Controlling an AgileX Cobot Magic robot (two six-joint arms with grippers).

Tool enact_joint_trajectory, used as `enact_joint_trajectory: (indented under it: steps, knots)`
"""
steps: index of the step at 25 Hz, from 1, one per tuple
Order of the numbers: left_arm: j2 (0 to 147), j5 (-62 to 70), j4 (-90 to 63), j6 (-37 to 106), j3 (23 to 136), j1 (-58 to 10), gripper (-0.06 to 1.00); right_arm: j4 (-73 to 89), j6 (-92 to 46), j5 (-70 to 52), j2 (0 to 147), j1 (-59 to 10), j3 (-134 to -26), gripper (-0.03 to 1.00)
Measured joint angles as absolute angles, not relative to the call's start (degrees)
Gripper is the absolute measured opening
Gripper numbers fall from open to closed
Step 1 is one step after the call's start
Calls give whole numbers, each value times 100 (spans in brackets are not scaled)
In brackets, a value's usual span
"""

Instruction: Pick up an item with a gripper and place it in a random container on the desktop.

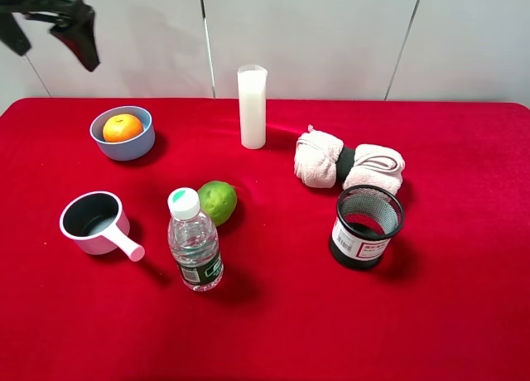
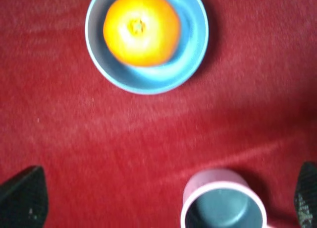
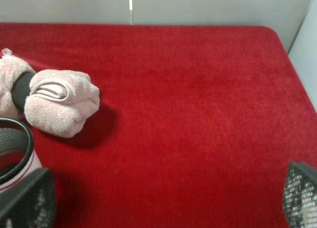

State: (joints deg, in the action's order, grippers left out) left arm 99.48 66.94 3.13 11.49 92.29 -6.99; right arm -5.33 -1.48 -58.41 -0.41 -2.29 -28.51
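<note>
Covering the desktop [image 1: 273,315], bright red napped cloth met pale wall panels. At ten o'clock, the glossy dimpled orange [image 1: 122,127] sat in the round light blue bowl [image 1: 122,146]. Left gripper [image 1: 62,25] hung raised above, jaws apart, empty; right gripper [image 3: 163,200] likewise spread.

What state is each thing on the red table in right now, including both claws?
orange: lying in the blue bowl
left claw: open, empty, raised
right claw: open, empty
water bottle: upright, capped
pink cup: upright, empty
mesh pen holder: upright
lime: on the cloth
towel: rolled
</note>
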Motion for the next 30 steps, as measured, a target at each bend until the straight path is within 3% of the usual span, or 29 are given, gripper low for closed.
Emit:
enact_joint_trajectory:
  steps: [30]
  knots:
    - [3349,6722,-764,1765,4805,-694,99,-533,-148,-5841,-41,-229,-2851,69]
